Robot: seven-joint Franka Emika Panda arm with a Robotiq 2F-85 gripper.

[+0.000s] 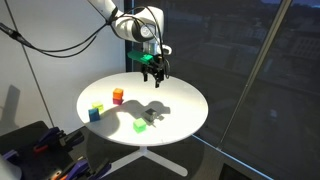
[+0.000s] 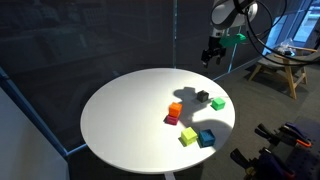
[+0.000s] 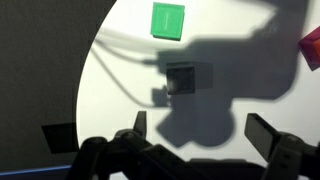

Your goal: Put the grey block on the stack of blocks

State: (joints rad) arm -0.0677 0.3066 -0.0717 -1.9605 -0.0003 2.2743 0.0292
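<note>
Gripper [image 3: 200, 126], wrist view: fingers spread wide, holding nothing; grey block [image 3: 185, 78] in shadow at their 12 o'clock. In an exterior view, the stack of blocks [image 1: 118, 96] stands at the block's 10 o'clock. In an exterior view, green cube [image 2: 218, 103] sits just beside the block at 4 o'clock: descend centred, jaws squared to free faces.
</note>
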